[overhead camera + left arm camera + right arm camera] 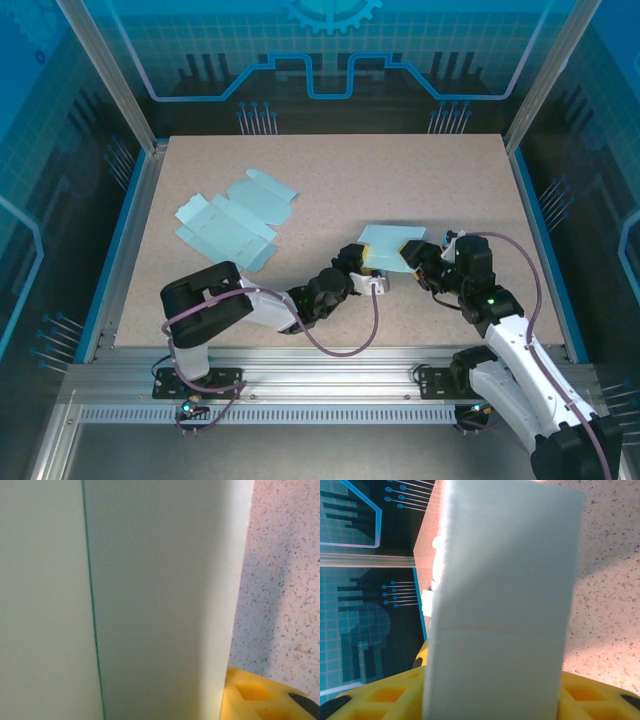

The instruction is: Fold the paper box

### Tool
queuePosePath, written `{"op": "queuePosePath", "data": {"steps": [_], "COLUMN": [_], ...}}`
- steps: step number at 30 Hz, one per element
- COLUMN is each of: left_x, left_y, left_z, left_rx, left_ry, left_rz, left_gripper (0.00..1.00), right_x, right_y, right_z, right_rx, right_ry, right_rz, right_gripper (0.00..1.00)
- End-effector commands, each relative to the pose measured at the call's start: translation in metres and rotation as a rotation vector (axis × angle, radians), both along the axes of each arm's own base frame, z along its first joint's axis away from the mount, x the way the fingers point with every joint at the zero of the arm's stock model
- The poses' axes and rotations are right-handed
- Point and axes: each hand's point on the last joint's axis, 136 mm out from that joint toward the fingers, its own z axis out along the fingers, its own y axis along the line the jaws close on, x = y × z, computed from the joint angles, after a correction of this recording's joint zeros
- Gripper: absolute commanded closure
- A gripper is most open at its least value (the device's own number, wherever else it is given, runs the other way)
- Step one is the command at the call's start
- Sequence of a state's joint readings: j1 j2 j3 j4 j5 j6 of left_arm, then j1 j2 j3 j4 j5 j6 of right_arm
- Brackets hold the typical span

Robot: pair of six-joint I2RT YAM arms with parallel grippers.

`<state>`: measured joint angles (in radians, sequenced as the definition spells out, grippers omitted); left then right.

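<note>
A pale blue paper box (388, 245), partly folded, is held up just above the table between my two grippers. My left gripper (372, 272) reaches in from the left. In the left wrist view the paper box (150, 600) stands very close, and one yellow finger (250, 695) presses against its right side. The other finger is hidden. My right gripper (425, 258) comes in from the right. In the right wrist view the paper box (505, 605) stands upright between both yellow fingers (385, 695), which touch its two sides.
Flat, unfolded pale blue box blanks (235, 225) lie spread on the table at the back left. The speckled table (420, 170) has blue side rails (540, 230), and glass walls stand around it.
</note>
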<state>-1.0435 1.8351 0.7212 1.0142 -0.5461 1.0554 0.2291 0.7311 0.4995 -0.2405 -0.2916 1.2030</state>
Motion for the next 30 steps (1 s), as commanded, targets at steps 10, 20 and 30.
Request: {"op": "queuePosePath", "data": {"steps": [10, 20, 30], "left_x": [-0.021, -0.085, -0.082], "left_y": [0.060, 0.108, 0.117], "left_z": [-0.002, -0.006, -0.009], "left_rx": [0.149, 0.285, 0.290], "left_ry": [0.194, 0.661, 0.879], "left_rz": [0.102, 0.089, 0.082], "left_gripper": [0.58, 0.57, 0.57], "right_x": [-0.003, -0.002, -0.002], "right_y": [-0.014, -0.036, -0.039], "right_z": [0.021, 0.044, 0.045], "right_rx": [-0.132, -0.329, -0.462], "right_ry": [-0.017, -0.074, -0.100], "right_rz": [0.027, 0.033, 0.125], "right_gripper": [0.04, 0.00, 0.00]}}
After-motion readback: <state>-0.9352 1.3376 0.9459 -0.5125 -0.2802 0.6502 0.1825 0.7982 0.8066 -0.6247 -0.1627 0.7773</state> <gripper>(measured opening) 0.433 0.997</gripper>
